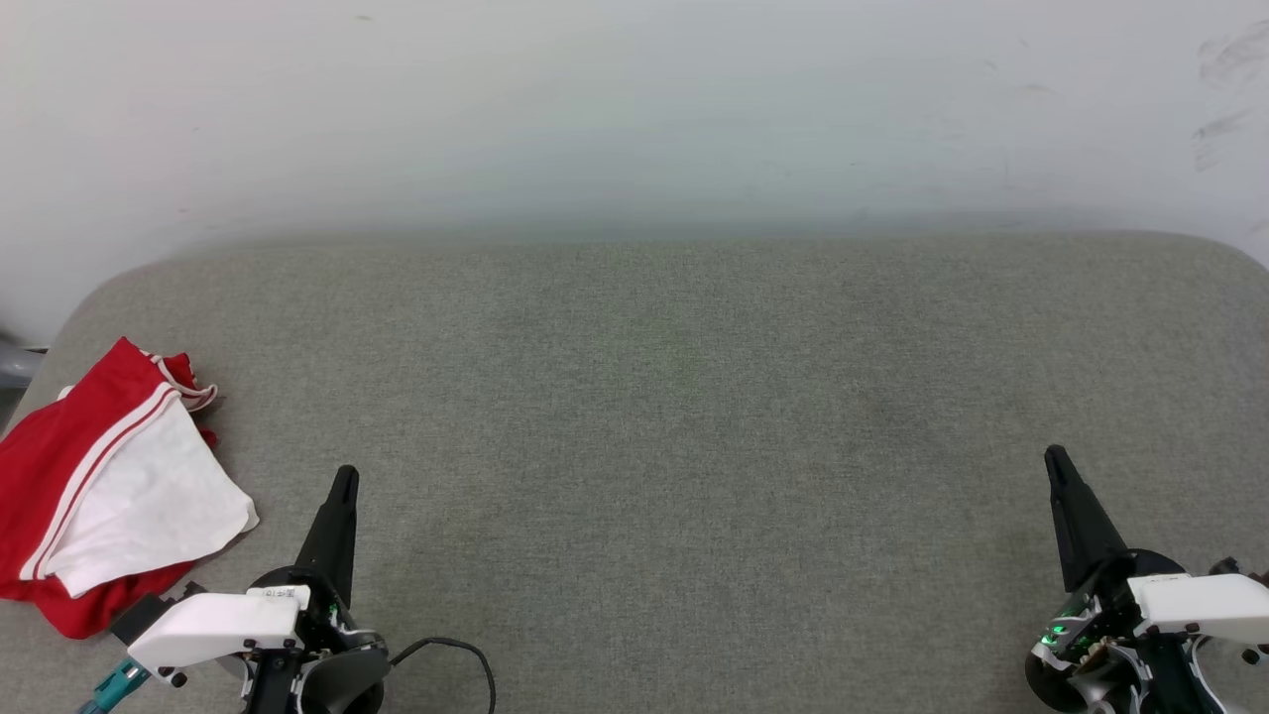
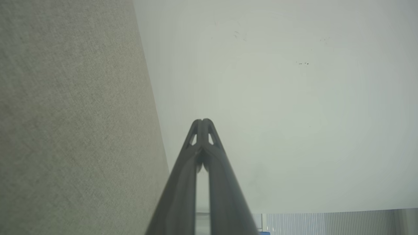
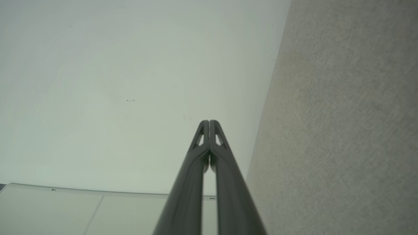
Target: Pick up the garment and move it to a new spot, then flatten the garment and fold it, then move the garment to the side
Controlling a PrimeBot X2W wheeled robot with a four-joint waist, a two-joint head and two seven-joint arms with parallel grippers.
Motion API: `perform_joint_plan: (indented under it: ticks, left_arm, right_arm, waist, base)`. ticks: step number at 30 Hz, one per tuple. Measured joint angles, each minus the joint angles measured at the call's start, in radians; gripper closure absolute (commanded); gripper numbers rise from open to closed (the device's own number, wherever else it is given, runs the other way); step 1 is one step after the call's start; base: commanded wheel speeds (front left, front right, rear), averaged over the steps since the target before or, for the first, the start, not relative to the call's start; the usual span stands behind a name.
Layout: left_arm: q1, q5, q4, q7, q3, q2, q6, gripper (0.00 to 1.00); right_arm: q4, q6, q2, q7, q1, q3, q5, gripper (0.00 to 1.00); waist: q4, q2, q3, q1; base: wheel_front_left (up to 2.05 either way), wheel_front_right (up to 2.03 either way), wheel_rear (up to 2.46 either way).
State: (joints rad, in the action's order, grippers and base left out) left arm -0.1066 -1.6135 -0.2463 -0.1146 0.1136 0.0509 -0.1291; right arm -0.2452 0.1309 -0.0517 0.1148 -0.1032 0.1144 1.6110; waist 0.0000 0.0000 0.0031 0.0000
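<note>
Grey fabric pad [image 1: 634, 397] in head view held the thin red-and-white jersey T-shirt [image 1: 109, 496] folded at its far left; I judged nothing remained. Left wrist view showed left gripper [image 2: 202, 122] with 2 fingers pressed together, empty; right wrist view, right gripper [image 3: 209, 121] likewise.

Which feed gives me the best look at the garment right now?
Head view: the garment lies bunched at the left edge of the grey surface, partly cropped by the frame. Both wrist views face that surface and the wall.

Plain indoor test area: grey fabric-covered worktop [image 1: 694, 397] with rounded corners, set against a bare, scuffed white wall [image 1: 634, 99].
</note>
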Motion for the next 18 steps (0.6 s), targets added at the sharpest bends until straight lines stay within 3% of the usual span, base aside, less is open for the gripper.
perform_joint_plan:
  ticks: [18]
  left_arm:
    - [0.0,0.0,0.0,0.0,-0.001,0.0,0.0,1.0]
  right_arm:
    - [0.0,0.0,0.0,0.0,0.0,0.0,0.0,1.0]
  waist:
    - [0.0,0.0,0.0,0.0]
  base:
    - [0.0,0.0,0.0]
